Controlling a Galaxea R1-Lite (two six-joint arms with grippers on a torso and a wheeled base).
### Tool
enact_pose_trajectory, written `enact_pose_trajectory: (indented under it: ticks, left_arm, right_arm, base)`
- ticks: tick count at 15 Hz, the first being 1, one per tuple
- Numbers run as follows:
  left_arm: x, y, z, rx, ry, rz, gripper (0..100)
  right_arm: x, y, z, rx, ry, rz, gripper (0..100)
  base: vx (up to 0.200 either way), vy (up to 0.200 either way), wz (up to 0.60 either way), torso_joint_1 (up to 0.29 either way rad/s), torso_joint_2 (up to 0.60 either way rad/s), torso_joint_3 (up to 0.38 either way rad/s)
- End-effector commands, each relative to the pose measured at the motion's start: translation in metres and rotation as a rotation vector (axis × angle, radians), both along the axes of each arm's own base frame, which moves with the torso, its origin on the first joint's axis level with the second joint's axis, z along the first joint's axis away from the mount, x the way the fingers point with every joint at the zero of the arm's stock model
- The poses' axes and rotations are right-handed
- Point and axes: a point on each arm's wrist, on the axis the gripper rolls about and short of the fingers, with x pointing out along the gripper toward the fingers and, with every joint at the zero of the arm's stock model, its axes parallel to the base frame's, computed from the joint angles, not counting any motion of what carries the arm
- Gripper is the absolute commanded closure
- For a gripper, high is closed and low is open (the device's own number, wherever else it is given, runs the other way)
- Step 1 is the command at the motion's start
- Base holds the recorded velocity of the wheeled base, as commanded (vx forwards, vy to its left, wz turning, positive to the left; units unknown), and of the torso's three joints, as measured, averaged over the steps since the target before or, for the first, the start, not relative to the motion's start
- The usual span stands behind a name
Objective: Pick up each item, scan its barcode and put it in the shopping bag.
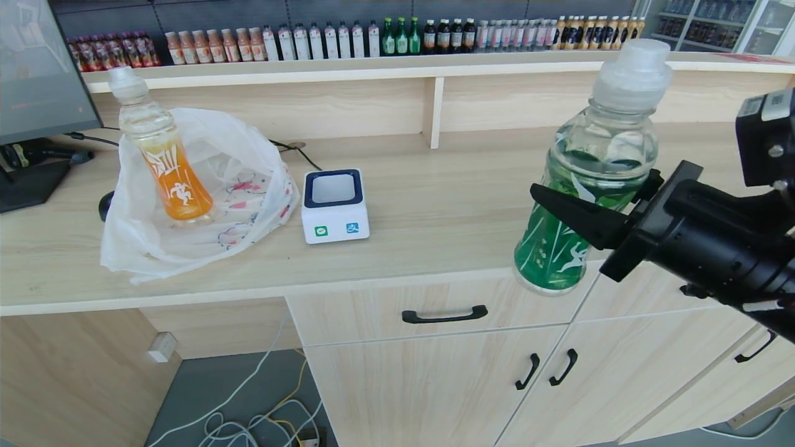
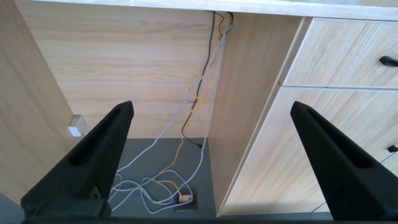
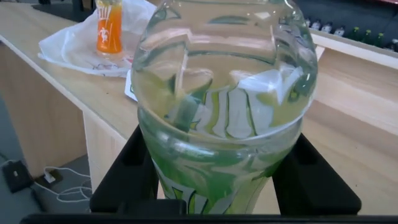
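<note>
A green-labelled bottle [image 1: 587, 180] with a clear cap hangs upright above the counter's front right edge, held in my right gripper [image 1: 599, 205], which is shut on its middle. Up close, the green bottle [image 3: 227, 112] sits between the black fingers [image 3: 124, 174]. An orange-labelled bottle [image 1: 163, 152] stands upright inside the white plastic shopping bag [image 1: 205, 192] on the counter's left side; the orange bottle [image 3: 109, 28] and bag [image 3: 74, 46] also appear far off. A white scanner box [image 1: 334, 205] sits mid-counter. My left gripper [image 2: 208, 162] is open, low in front of the cabinet, holding nothing.
A monitor [image 1: 37, 68] and its stand occupy the far left of the counter [image 1: 435, 205]. A raised shelf [image 1: 435, 65] with rows of bottles runs along the back. Cabinet drawers [image 1: 444, 313] and doors lie below; loose cables [image 2: 168, 180] lie on the floor.
</note>
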Motion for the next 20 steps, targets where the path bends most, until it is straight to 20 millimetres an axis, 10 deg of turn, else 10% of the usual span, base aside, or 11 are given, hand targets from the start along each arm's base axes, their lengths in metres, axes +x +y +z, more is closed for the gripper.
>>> enact_pose_trajectory:
  ticks: [1,20]
  left_arm:
    - [0.0,0.0,0.0,0.0,0.0,0.001,0]
    - [0.0,0.0,0.0,0.0,0.0,0.001,0]
  right_arm:
    - [-0.011,-0.001,-0.007,-0.029,-0.016,0.009,100]
    - [-0.053,0.032,-0.063,-0.507,-0.691,0.014,100]
  base:
    - [0.0,0.0,0.0,0.0,0.0,0.0]
    - [0.0,0.0,0.0,0.0,0.0,0.0]
